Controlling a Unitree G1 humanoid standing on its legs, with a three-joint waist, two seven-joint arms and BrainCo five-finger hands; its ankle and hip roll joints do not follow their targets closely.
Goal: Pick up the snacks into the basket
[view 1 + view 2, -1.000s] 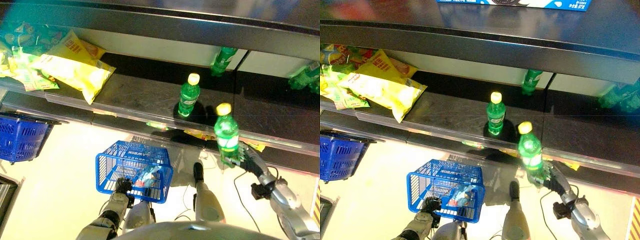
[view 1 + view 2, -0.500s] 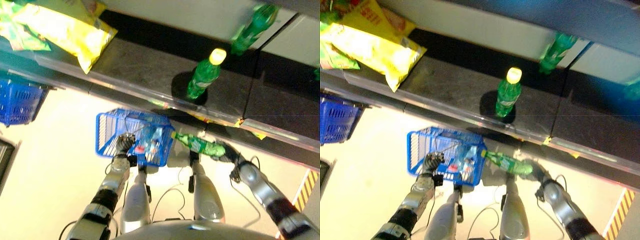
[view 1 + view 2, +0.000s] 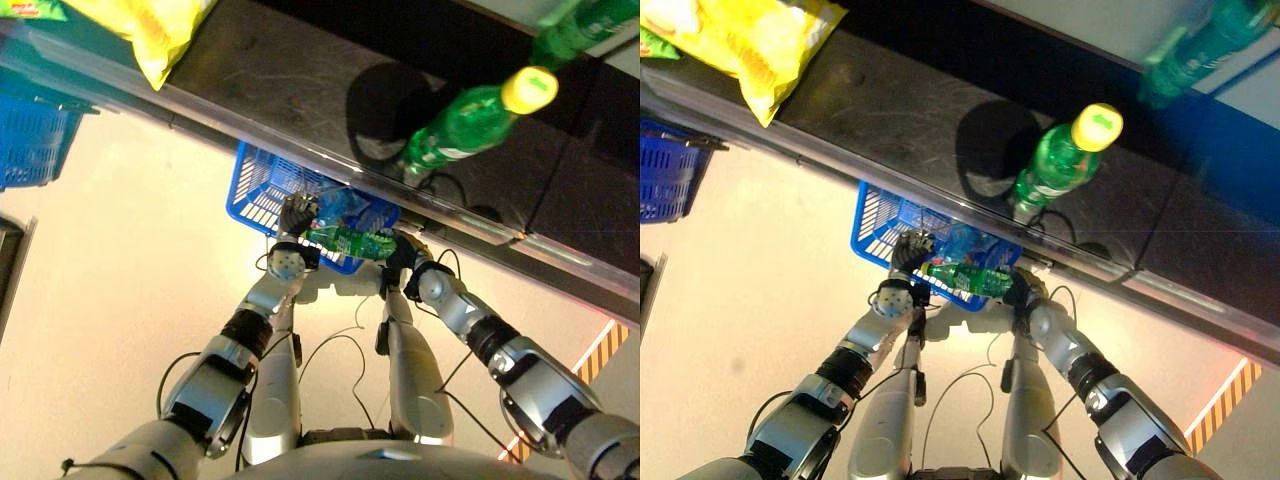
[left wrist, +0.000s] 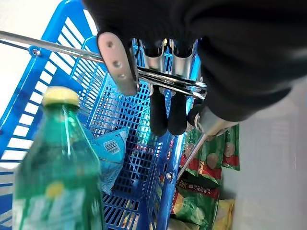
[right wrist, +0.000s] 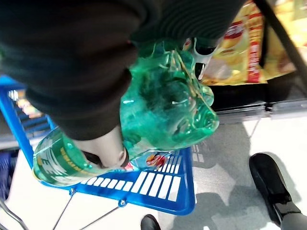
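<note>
Dark shelving [image 3: 300, 90] runs across the scene above a pale floor [image 3: 110, 280], with one green bottle [image 3: 462, 125] standing upright on the shelf and a yellow snack bag [image 3: 160, 25] lying farther along it. Below the shelf edge hangs the blue basket [image 3: 262, 190], carried by the left hand [image 3: 296, 215]. In the left wrist view its fingers [image 4: 168, 108] are curled round the basket's metal handle [image 4: 62, 50], the thumb closing on it from the other side. A light blue packet [image 4: 112, 146] lies inside the basket, just past those fingers.

The right hand [image 3: 402, 252] sits at the basket's rim, beside the left hand, clamped on a second green bottle [image 3: 350, 241]. That bottle lies on its side across the top of the basket, base in the right hand's palm, its yellow cap [image 4: 60, 96] pointing toward the left hand. In the right wrist view the thumb [image 5: 103, 148] presses the bottle's label side while the other fingers wrap round its base [image 5: 168, 108]. Another blue basket [image 3: 35, 145] stands well away beyond the left hand. Green and yellow snack packs [image 4: 204, 191] show past the basket in the left wrist view.
</note>
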